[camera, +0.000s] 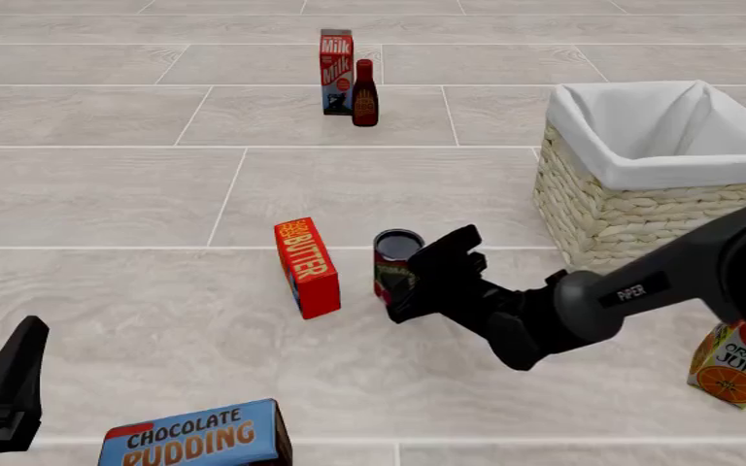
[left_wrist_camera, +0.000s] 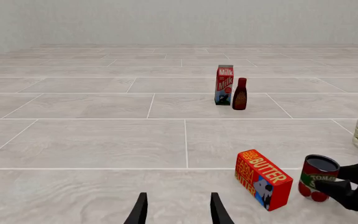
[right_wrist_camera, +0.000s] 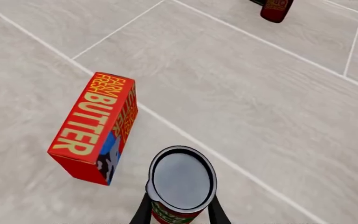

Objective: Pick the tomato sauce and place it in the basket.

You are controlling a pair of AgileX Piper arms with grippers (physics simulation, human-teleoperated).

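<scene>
The tomato sauce, a small red-labelled can with a dark grey top, stands on the floor right of the butter box. It also shows in the left wrist view and the right wrist view. My right gripper is open, with one finger on each side of the can and close to its sides. The basket, pale wicker with a white lining, stands to the right of and beyond the can. My left gripper is open and empty, low at the near left.
A red-orange butter box stands just left of the can. A milk carton and a dark bottle stand far back. A chocolate pudding box lies near the front edge. An orange juice carton is at the right.
</scene>
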